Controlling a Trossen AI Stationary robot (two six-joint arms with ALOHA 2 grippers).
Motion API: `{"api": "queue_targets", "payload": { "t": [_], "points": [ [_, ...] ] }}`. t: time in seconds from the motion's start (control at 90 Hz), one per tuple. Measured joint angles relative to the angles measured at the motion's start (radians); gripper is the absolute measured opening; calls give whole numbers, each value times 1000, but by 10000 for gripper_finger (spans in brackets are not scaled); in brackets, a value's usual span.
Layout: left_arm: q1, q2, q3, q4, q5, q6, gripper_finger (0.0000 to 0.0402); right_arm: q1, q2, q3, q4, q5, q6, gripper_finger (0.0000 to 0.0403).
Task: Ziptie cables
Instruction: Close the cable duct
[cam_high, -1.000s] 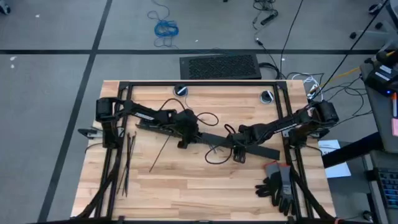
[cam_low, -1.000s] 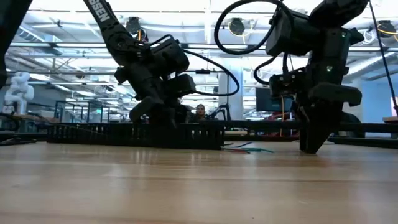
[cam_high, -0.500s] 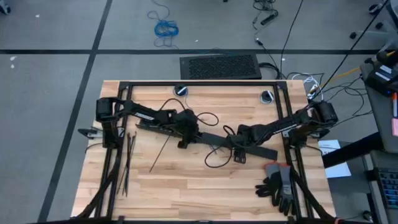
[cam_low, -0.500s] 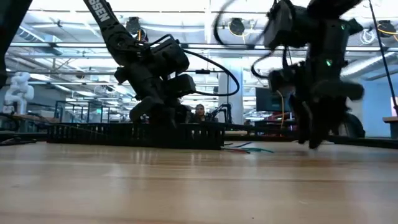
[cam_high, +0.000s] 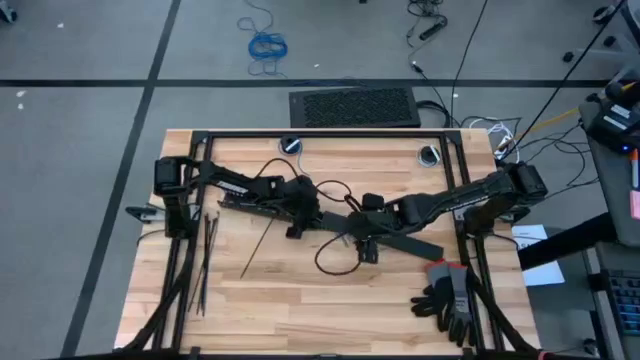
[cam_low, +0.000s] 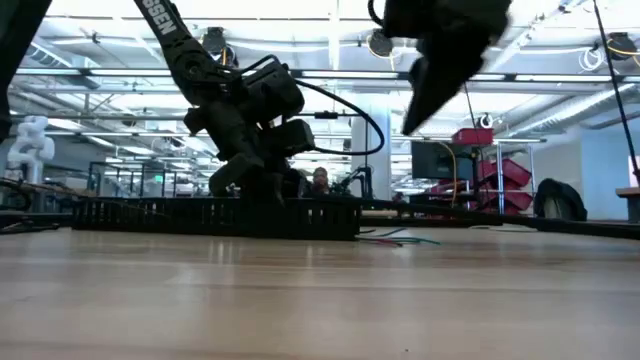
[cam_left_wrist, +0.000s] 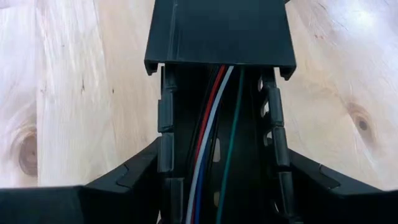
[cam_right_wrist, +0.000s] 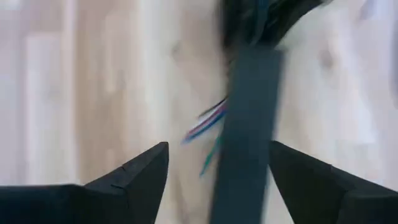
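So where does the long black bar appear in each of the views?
High view: the long black bar lies slantwise across the table's middle, under both arms.
Low view: a low slotted wall, left of centre.
Left wrist view: centre, running away from the camera.
Right wrist view: right of centre.
Shared landmark: the coloured cables at its end, unseen only from above.

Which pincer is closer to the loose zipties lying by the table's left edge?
Left. The left pincer sits on the black bar, just inboard of the zipties; the right pincer hangs past table center, farther away.
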Motion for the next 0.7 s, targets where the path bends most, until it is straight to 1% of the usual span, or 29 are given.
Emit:
{"api": "queue_targets", "payload": {
  "t": [0.056,0.111,0.167,0.289,0.322,0.478,0.7],
  "points": [
    [0,0,0,0,0,0,243,-23,5,-9,64,26,-10,225],
    [0,0,0,-2,0,0,243,-42,11,-27,135,35,-23,189],
    [0,0,0,-3,0,-1,243,-58,23,-52,214,36,-38,147],
    [0,0,0,-3,0,-1,243,-71,49,-94,342,28,-77,34],
    [0,0,0,-3,0,-1,243,-71,59,-103,365,28,-92,18],
    [0,0,0,-3,0,-3,243,-89,129,-126,447,33,-92,2],
    [0,0,0,8,0,-4,243,-122,228,-126,511,28,-121,0]
  ]
}}
